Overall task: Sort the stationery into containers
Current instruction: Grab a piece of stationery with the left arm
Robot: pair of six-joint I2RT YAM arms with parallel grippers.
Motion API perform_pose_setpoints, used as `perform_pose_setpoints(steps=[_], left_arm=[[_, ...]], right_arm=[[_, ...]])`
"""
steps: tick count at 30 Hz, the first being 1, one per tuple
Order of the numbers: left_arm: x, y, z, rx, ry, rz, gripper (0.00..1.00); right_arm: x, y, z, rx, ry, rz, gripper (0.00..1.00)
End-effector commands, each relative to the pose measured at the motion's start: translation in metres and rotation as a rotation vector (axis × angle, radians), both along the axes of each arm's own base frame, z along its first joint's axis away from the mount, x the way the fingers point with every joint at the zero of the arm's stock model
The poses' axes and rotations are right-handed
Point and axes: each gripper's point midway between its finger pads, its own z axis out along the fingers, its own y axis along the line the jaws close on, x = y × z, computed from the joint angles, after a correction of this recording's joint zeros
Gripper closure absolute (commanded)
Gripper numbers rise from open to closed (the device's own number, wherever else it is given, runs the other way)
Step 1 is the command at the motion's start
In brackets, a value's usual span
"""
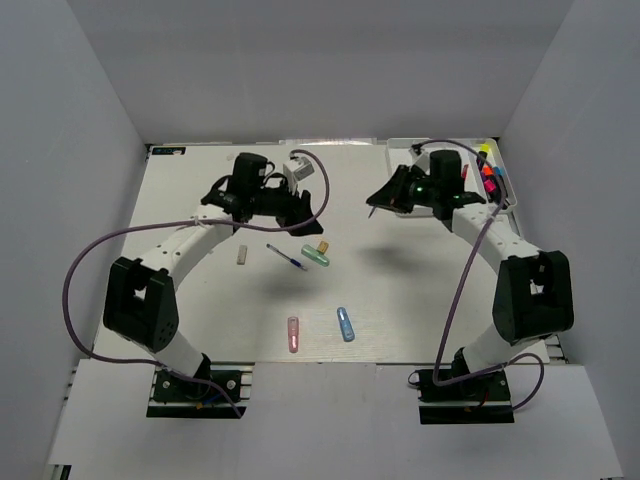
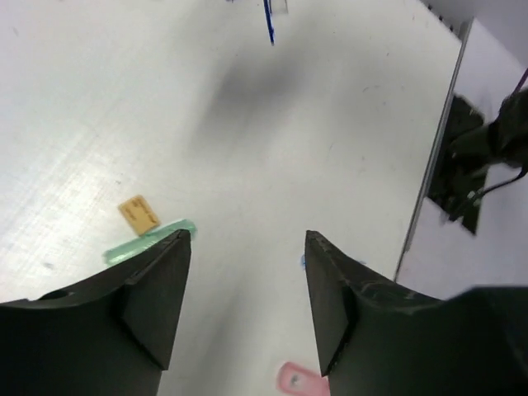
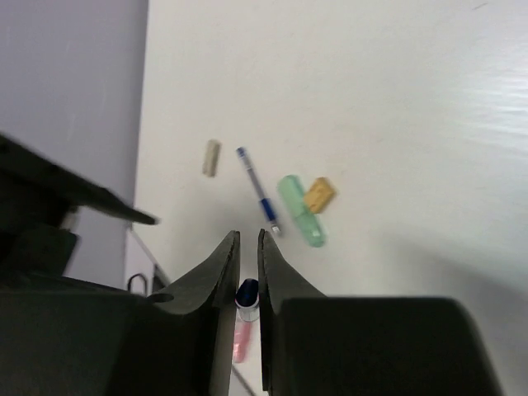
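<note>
Status: left claw (image 2: 247, 239) wide, empty, above green capsule (image 2: 147, 243); we judge pick pending. Right claw (image 3: 248, 239) near-shut, pen held, near tray (image 1: 507, 192).

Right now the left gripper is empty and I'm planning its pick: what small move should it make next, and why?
Probably slide the left gripper sideways until it is centred over the green capsule. Its jaws stand open with nothing between them, while the capsule lies just outside one finger, close beside a small tan piece, so descending from here would likely miss it.
</note>
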Motion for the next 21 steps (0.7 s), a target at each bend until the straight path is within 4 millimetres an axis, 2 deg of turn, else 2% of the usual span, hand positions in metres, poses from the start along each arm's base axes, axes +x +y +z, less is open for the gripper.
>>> perform_pose_setpoints(steps=[1,2,3,4,5,8,9,10,12,13,16,19,20,21], left_arm=[[-0.014,0.017,0.024,0.074,-0.201,-0.219,0.34],[-0.016,0.027,0.001,0.140,-0.185,-0.283,0.38],[-0.017,0.030,-0.005,0.169,-0.182,-0.324,0.40],[-0.019,0.038,-0.003,0.203,-0.155,-0.356,0.41],[-0.012,0.042,-0.008,0.230,-0.217,-0.416,0.42],[-0.006,0.054,-0.039,0.331,-0.264,-0.578,0.44],[-0.001,0.063,-0.054,0.398,-0.277,-0.606,0.47],[-0.001,0.070,-0.069,0.434,-0.335,-0.666,0.48],[0.000,0.081,-0.083,0.496,-0.402,-0.722,0.51],[0.000,0.090,-0.100,0.548,-0.441,-0.767,0.51],[0.003,0.101,-0.118,0.610,-0.455,-0.811,0.51],[0.005,0.102,-0.127,0.617,-0.419,-0.855,0.51],[0.009,0.102,-0.126,0.622,-0.426,-0.857,0.50],[0.012,0.100,-0.128,0.619,-0.438,-0.857,0.50]], right_arm=[[0.013,-0.044,0.021,-0.092,-0.146,-0.048,1.00],[0.014,-0.050,0.026,-0.114,-0.187,-0.042,1.00],[0.014,-0.054,0.027,-0.124,-0.200,-0.043,1.00],[0.018,-0.066,0.029,-0.131,-0.208,-0.068,1.00],[0.018,-0.069,0.033,-0.130,-0.225,-0.070,1.00],[0.020,-0.083,0.033,-0.123,-0.226,-0.086,1.00],[0.018,-0.083,0.036,-0.110,-0.226,-0.083,1.00],[0.020,-0.092,0.032,-0.106,-0.213,-0.103,1.00],[0.017,-0.092,0.031,-0.087,-0.208,-0.096,1.00],[0.017,-0.100,0.028,-0.086,-0.196,-0.114,1.00],[0.015,-0.108,0.024,-0.084,-0.182,-0.119,1.00],[0.012,-0.105,0.022,-0.071,-0.167,-0.102,1.00],[0.014,-0.116,0.020,-0.066,-0.158,-0.126,1.00],[0.014,-0.116,0.019,-0.063,-0.157,-0.125,1.00]])
